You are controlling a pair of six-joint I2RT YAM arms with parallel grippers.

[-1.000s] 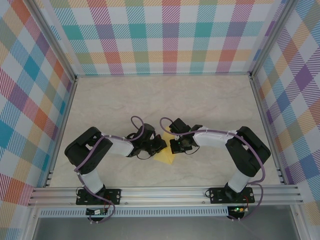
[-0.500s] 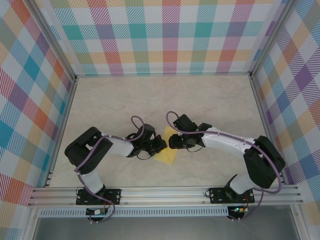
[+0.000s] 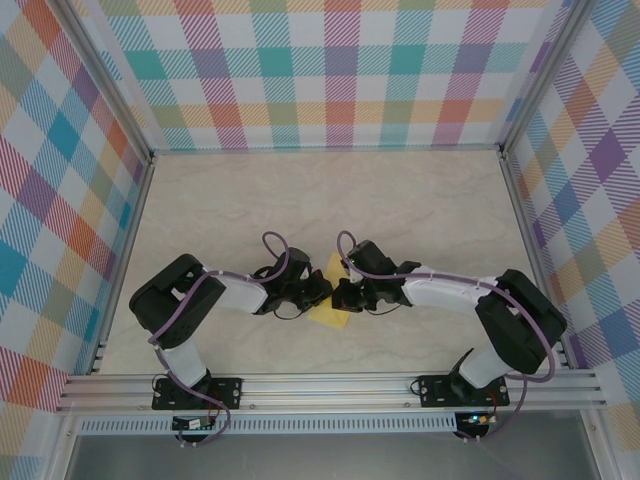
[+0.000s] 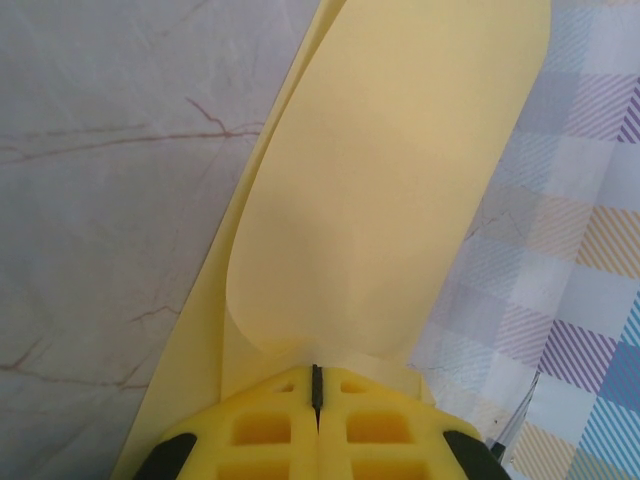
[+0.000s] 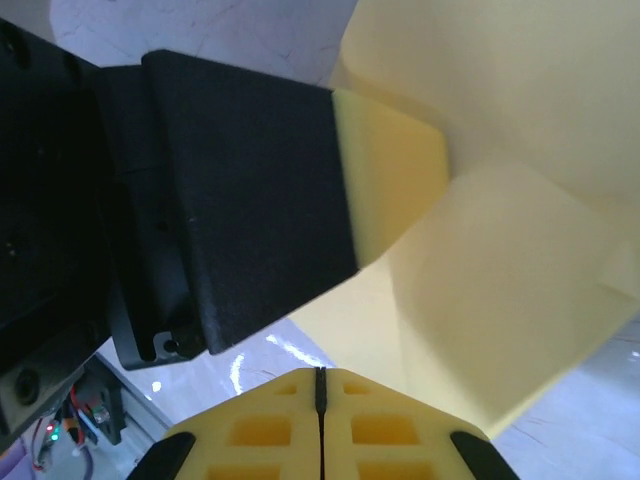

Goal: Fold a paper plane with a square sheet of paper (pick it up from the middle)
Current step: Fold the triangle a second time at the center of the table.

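Working over the marbled desk (image 3: pixel 400 200), I have my left hand (image 3: pixel 322 292) and right hand (image 3: pixel 345 295) nose to nose near its front edge. Both are pinched fully closed, the left on the yellow square sheet of paper (image 3: pixel 330 314), which lies between and beneath them, partly folded, one flap curling up from the left hand's tips; whether the right grips it too is unclear.

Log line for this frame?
left fingers: shut on yellow sheet | right fingers: shut at sheet, grip unclear | sheet: partly folded, flap curled over
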